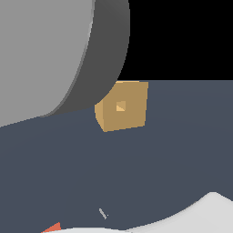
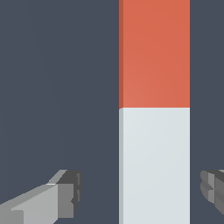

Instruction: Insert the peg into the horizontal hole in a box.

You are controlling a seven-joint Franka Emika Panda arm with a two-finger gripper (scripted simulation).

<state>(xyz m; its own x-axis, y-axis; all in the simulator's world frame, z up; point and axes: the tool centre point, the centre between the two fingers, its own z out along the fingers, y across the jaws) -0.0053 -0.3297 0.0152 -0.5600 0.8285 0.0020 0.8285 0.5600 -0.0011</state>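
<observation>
In the wrist view the peg lies on the dark floor, one half orange-red (image 2: 154, 52) and the other half white (image 2: 154, 166). My gripper (image 2: 141, 192) is open and straddles the white half. One grey finger (image 2: 65, 194) stands well off one side of the peg, and the other finger (image 2: 213, 190) is close to the other side; neither touches it. In the exterior view the tan box (image 1: 123, 107) stands mid-scene with its small square hole (image 1: 120, 106) facing the camera. Only an orange-red corner of the peg (image 1: 53, 227) shows at the bottom edge.
A large grey arm link (image 1: 54, 50) fills the exterior view's upper left and covers part of the box's corner. White arm parts (image 1: 205, 214) show along the bottom edge. The dark floor (image 1: 173, 154) lies between the box and the peg.
</observation>
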